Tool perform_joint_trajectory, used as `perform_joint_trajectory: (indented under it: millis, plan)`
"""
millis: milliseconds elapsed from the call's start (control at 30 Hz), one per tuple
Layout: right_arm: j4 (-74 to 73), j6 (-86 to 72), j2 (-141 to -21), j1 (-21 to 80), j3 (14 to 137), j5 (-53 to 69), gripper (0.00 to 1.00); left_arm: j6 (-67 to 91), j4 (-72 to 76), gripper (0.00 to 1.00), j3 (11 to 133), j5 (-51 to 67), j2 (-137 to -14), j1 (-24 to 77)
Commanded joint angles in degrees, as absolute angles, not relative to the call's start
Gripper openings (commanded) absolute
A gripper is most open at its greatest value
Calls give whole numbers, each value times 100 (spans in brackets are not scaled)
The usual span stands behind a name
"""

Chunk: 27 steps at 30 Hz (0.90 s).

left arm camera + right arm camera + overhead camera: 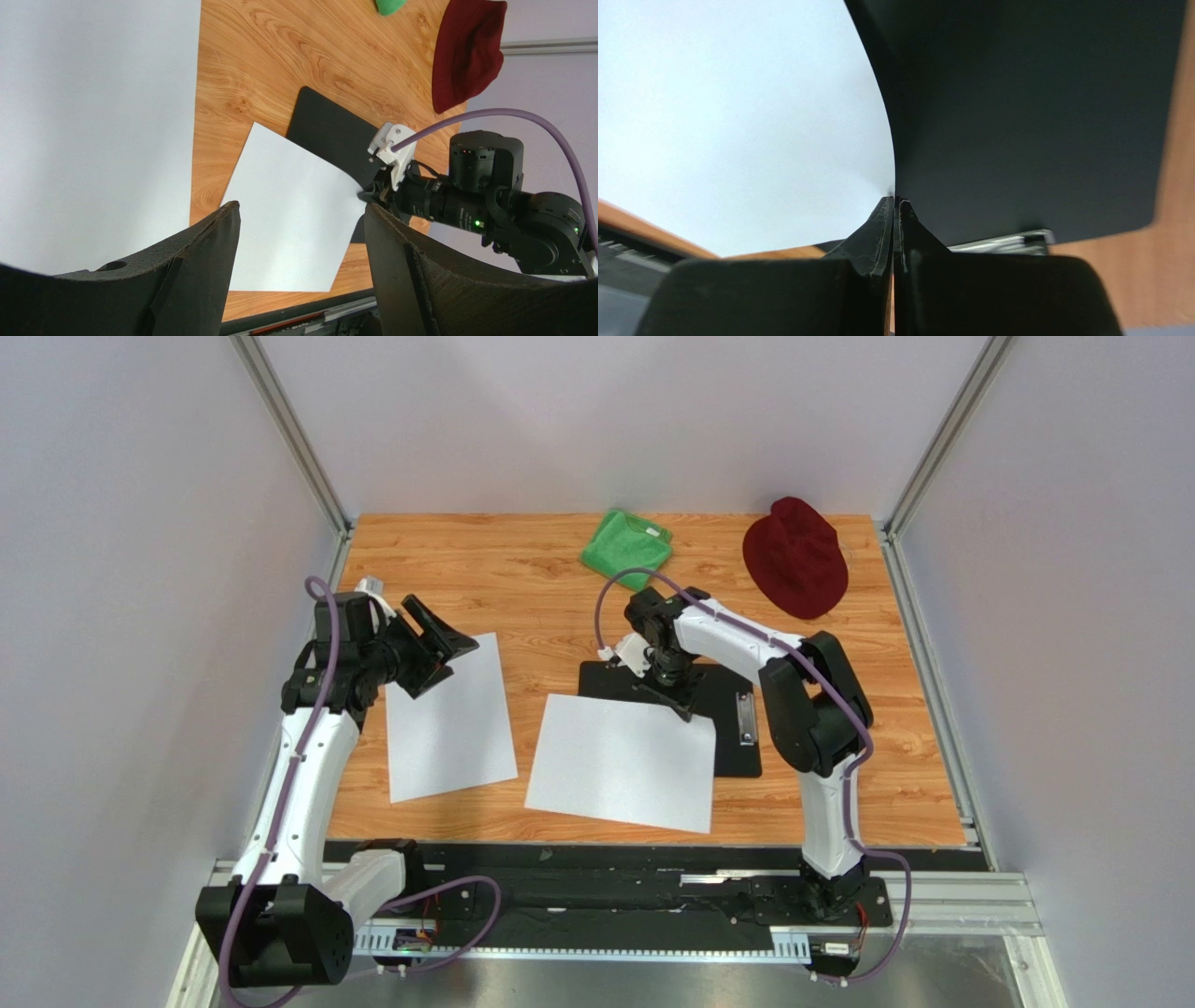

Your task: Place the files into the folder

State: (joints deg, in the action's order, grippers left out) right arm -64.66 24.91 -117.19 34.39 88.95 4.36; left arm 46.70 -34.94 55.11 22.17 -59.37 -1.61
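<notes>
On the wooden table (561, 588) a paper sheet (624, 763) is pinched by the right claw (672, 689), to be slid onto the folder (727, 745). Nothing is held by the spread left claw (446, 647).

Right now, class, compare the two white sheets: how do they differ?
The left sheet lies wholly on the table; the right sheet overlaps the black board. No tool grips the left sheet, though the open left tool is near; the shut right tool pinches the right sheet's edge. Both are blank white rectangles.
</notes>
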Motion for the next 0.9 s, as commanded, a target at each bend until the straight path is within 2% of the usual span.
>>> perform_joint_trajectory:
  millis: [0, 233, 600, 667, 767, 833, 867]
  plan:
    - [-5872, 3462, -11628, 3437, 8876, -1187, 0, 4535, -3296, 74, 5397, 2434, -5933, -97]
    - [-5738, 3867, -11953, 3217, 9280, -1468, 0, 4509, -3208, 74, 5353, 2566, -6073, -70]
    - [-5669, 3920, -12164, 3032, 9510, -1204, 0, 4518, -3050, 74, 5370, 2628, -6293, -18]
    - [-5651, 3885, -12155, 3032, 9510, -1248, 3, 4526, -3032, 74, 5353, 2619, -6293, -18]
    - [-5599, 3797, -12059, 3032, 9475, -1440, 23, 4526, -3015, 74, 5353, 2602, -6302, 139]
    - [-5292, 3657, -11866, 3032, 9369, -1599, 51, 4509, -2988, 74, 5361, 2567, -6311, 237]
    - [-5056, 3552, -11787, 3015, 9352, -1861, 68, 4500, -2988, 74, 5370, 2540, -6328, 281]
